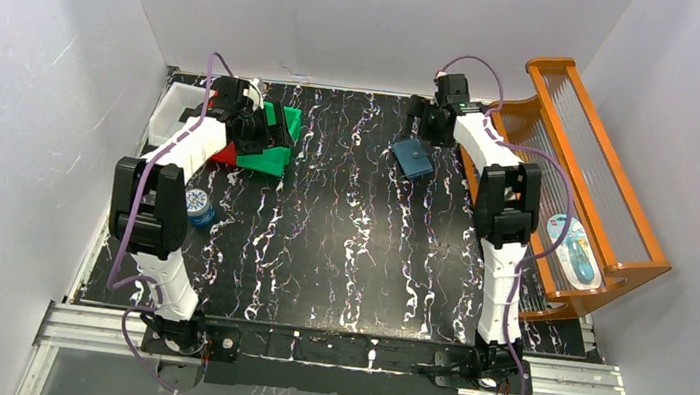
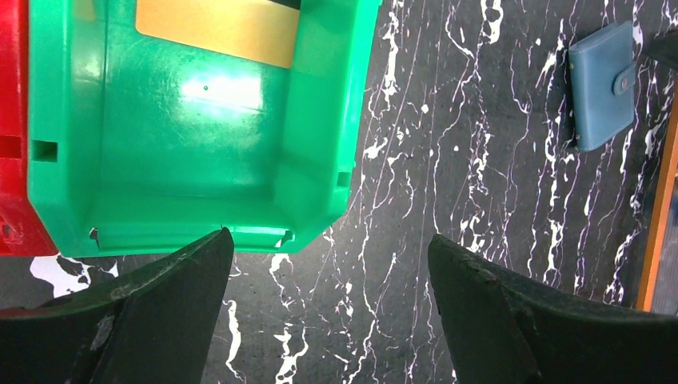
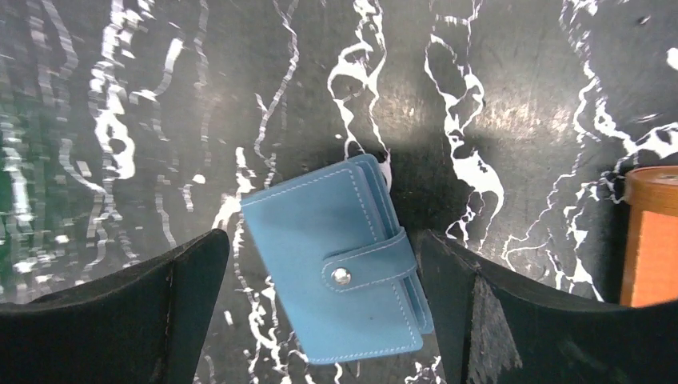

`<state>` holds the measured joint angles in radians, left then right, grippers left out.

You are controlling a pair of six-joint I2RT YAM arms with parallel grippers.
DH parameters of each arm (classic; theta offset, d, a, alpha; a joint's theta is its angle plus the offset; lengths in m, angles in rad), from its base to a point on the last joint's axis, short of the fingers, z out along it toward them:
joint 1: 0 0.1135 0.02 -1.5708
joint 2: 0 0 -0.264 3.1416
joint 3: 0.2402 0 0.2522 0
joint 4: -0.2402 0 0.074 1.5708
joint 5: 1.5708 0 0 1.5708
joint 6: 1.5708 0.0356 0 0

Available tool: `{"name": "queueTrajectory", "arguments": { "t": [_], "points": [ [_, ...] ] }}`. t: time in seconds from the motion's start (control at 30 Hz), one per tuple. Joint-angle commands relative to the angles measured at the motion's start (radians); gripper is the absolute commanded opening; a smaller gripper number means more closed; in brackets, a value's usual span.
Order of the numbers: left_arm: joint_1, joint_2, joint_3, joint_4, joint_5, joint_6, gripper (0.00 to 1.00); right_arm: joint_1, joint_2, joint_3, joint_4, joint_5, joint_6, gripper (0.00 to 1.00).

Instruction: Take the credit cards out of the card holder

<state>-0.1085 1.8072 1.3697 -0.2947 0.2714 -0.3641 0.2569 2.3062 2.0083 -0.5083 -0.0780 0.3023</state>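
The card holder [image 3: 340,264] lies on the table [image 3: 520,96] straight under the right gripper [image 3: 324,256], between its two fingers. A rack [image 3: 652,240] stands just to that gripper's right. Ahead and left of the left gripper [image 2: 329,240] sits a bin [image 2: 320,120] with a flat card [image 2: 220,28] at its far end. A second bin [image 2: 12,120] touches the first on its left. From this hand the card holder lies well off, ahead and right.

Card holder [image 3: 320,240] shut so inside hidden; yellow sheet [image 2: 216,28] in grn bin [image 2: 320,120] cut off at top
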Motion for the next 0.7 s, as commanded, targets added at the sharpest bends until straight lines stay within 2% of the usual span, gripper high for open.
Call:
{"name": "queueTrajectory", "arguments": {
  "t": [0.0,0.27,0.43,0.57,0.67],
  "points": [
    [-0.006,-0.059,0.009,-0.044,0.048,0.035,0.9,0.031,0.063,0.049,-0.068,0.086,-0.05,0.97],
    [-0.006,-0.074,-0.001,-0.04,0.061,0.061,0.91,0.102,-0.039,-0.162,-0.066,0.182,-0.086,0.86],
    [-0.005,-0.054,0.019,-0.041,0.084,0.079,0.9,0.16,-0.201,-0.433,-0.04,0.238,-0.024,0.85],
    [-0.007,-0.03,0.038,-0.045,0.115,0.099,0.9,0.222,-0.382,-0.67,-0.011,0.201,0.044,0.87],
    [-0.014,-0.009,0.057,-0.046,0.123,0.116,0.9,0.25,-0.54,-0.826,0.031,0.046,0.119,0.89]
  ]
}}
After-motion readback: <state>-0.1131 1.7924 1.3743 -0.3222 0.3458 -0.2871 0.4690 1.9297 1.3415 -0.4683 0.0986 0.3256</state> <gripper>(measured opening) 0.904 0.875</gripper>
